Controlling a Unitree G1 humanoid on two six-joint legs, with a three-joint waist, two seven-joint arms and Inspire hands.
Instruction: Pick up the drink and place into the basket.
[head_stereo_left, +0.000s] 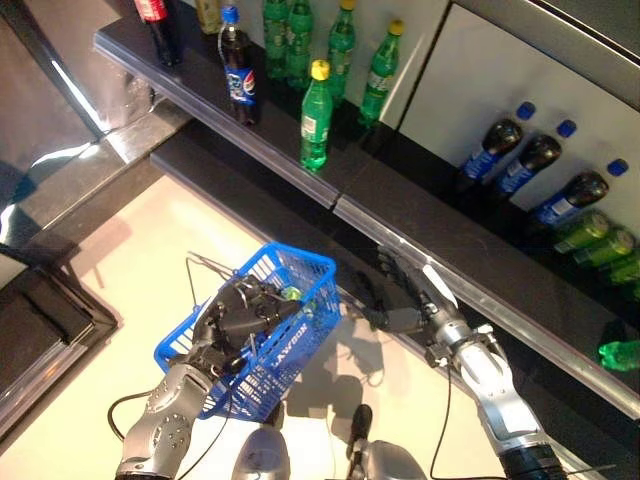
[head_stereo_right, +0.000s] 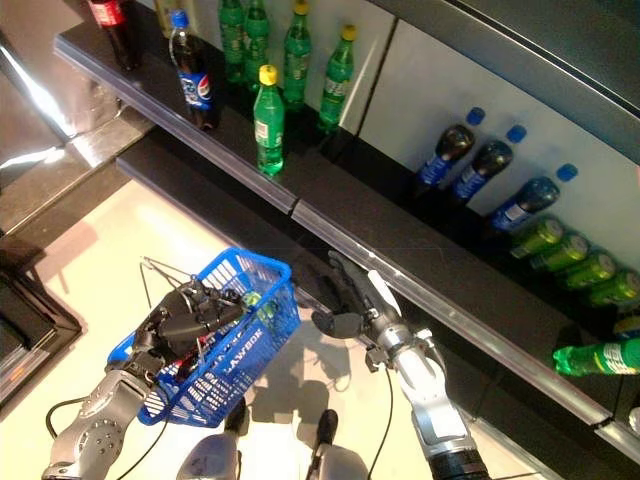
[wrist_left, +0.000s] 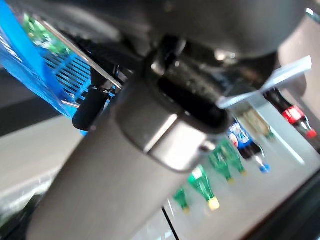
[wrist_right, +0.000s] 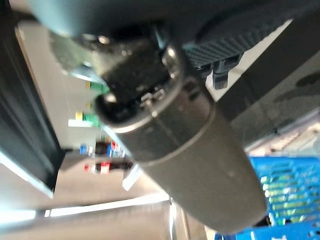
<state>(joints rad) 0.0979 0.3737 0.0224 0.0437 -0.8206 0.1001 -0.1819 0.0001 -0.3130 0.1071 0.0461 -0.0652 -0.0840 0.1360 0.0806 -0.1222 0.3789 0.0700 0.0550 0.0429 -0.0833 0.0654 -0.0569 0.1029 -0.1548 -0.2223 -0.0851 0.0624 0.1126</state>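
My left hand (head_stereo_left: 240, 318) is curled on the handle of a blue plastic basket (head_stereo_left: 300, 340), holding it tilted above the pale floor. A bit of a green bottle (head_stereo_left: 291, 293) shows inside the basket, and the basket's mesh (wrist_left: 62, 70) also fills part of the left wrist view. To the right of the basket, my right hand (head_stereo_left: 408, 292) is open and empty, its fingers straight and pointing at the dark shelf edge (head_stereo_left: 480, 290). On the shelf stands a green bottle with a yellow cap (head_stereo_left: 316, 115), closest to the front.
More green bottles (head_stereo_left: 342, 40) and a dark cola bottle (head_stereo_left: 238, 68) stand on the shelf (head_stereo_left: 200, 90). Dark bottles with blue caps (head_stereo_left: 520, 165) and green cans stand at the right. A dark counter (head_stereo_left: 40, 310) is at the left.
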